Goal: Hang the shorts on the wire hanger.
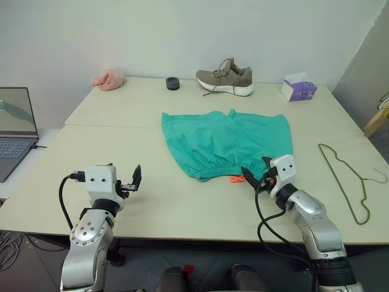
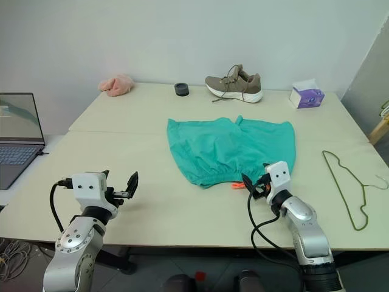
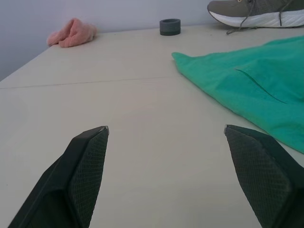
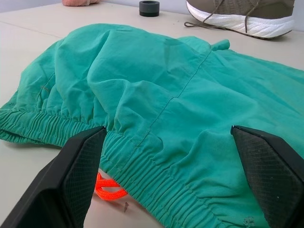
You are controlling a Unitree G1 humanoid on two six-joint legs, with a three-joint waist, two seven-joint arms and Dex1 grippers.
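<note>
While the shorts (image 1: 227, 143) are lying spread flat in the middle of the worktop (image 1: 121, 103), waistband toward the near edge, the right tool (image 1: 255, 174) is hovering just at that gathered waistband with its jaws spread wide and gripping nothing; a small orange cord loop (image 1: 236, 179) is poking out from under the band just beside it; the left tool (image 1: 135, 180) is waiting well apart over bare worktop near the front left, also wide open and empty; the wire hanger (image 1: 348, 182) is lying flat by the right edge, hook pointing toward that edge, well clear of the fabric; the shorts are looking light, limp and crease-prone, so they are likely going to sag and fold once lifted; the thick elastic band is probably offering the firmest bite, better than the thin leg cloth; the hanger is looking thin and springy, lying low on the surface, so pinching it may be fiddly
</note>
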